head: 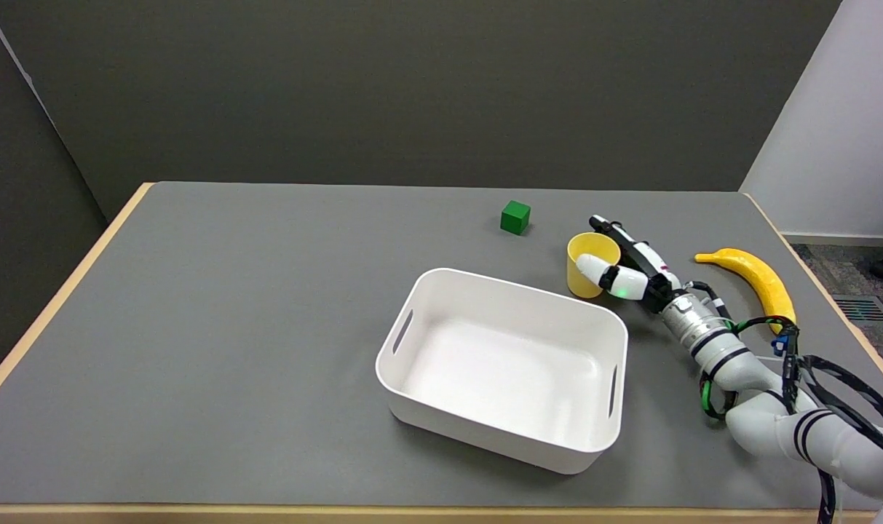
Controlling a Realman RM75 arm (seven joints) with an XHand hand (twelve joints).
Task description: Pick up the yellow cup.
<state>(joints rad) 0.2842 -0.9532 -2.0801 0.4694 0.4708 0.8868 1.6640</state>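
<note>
Even, soft light from overhead, and the picture is sharp right across the grey table [230, 327]. Gentle glare blooms on the floor of the white bin [499, 367]. Shadows are faint and short, hugging the green cube [515, 217] and the banana [754, 280]. The far wall sits dim.

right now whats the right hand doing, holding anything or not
Right hand: fingers open around the yellow cup, one in front and others behind it; the cup isn't gripped and sits on the table.
</note>
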